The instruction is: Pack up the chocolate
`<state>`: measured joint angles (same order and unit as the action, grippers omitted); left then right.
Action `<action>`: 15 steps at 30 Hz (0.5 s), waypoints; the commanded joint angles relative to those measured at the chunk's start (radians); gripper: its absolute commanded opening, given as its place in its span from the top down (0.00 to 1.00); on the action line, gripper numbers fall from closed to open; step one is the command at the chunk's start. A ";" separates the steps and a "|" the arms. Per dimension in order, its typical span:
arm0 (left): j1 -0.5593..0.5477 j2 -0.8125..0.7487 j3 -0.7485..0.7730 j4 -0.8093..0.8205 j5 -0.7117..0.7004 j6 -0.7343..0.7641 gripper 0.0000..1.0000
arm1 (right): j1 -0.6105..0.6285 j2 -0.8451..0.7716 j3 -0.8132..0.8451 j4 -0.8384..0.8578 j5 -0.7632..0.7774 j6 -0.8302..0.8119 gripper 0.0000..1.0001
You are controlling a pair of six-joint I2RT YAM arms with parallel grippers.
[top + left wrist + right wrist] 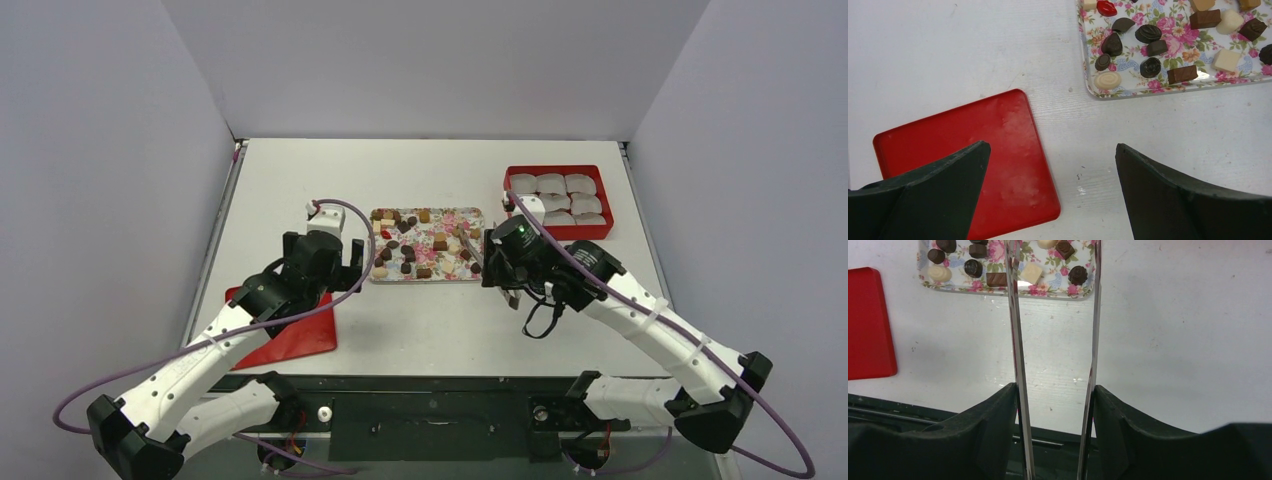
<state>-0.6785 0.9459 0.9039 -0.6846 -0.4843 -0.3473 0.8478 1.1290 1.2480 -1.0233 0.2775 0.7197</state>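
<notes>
Nearest, the right gripper (1054, 390) presses its fingers on a pair of metal tongs (1018, 340). The two blades stand apart and reach out over the near rim of the flowered tray (1058, 294). The left gripper (1050, 146) hangs spread wide, holding nothing, above the white table (948, 50), with a flat red lid (998, 150) partly under one finger. The chocolate (1150, 67) lies scattered on the tray between both grippers. Farther right, a red box (558, 171) holds white paper cups (551, 184).
</notes>
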 commanded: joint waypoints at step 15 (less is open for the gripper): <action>0.019 -0.044 -0.035 0.021 -0.067 0.011 0.04 | -0.110 0.228 0.005 0.137 -0.137 -0.162 0.58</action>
<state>-0.6682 0.9180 0.8635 -0.6853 -0.5297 -0.3466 0.7460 1.3392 1.2526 -0.9421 0.1516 0.5884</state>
